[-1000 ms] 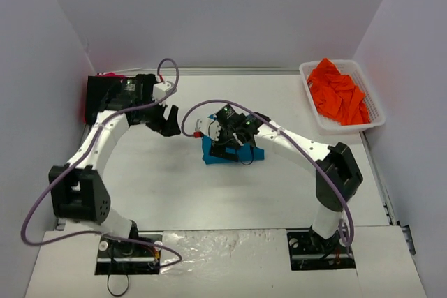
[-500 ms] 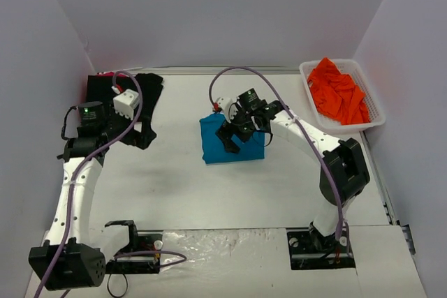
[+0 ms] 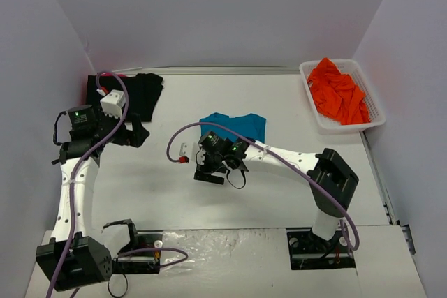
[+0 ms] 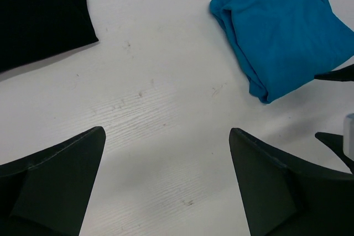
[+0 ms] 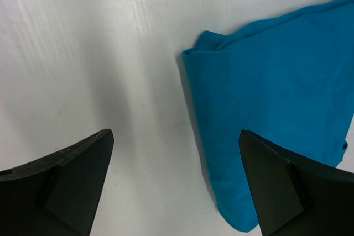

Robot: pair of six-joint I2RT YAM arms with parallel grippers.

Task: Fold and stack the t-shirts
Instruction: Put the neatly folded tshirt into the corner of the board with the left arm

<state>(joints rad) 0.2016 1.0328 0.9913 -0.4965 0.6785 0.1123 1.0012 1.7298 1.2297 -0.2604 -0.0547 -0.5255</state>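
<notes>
White table (image 3: 279,102) bears teal shirt (image 3: 237,127), black shirt (image 3: 143,92), basket (image 3: 353,128).

A white tabletop (image 3: 154,186) sits boxed in by plain pale walls (image 3: 209,12) under soft, even light.

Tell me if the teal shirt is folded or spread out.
Folded. The teal-blue t-shirt lies as a compact rectangle with no sleeves sticking out, and the right wrist view shows doubled layers along its edge.

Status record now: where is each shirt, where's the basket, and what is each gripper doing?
teal-blue folded cloth t-shirt: flat, mid-table, ungripped
black cloth t-shirt: far-left corner
bright orange cloth t-shirts: heaped in white slotted plastic basket, far right
left gripper: open, empty, over bare surface
right gripper: open, empty, at teal-blue shirt's edge
</notes>
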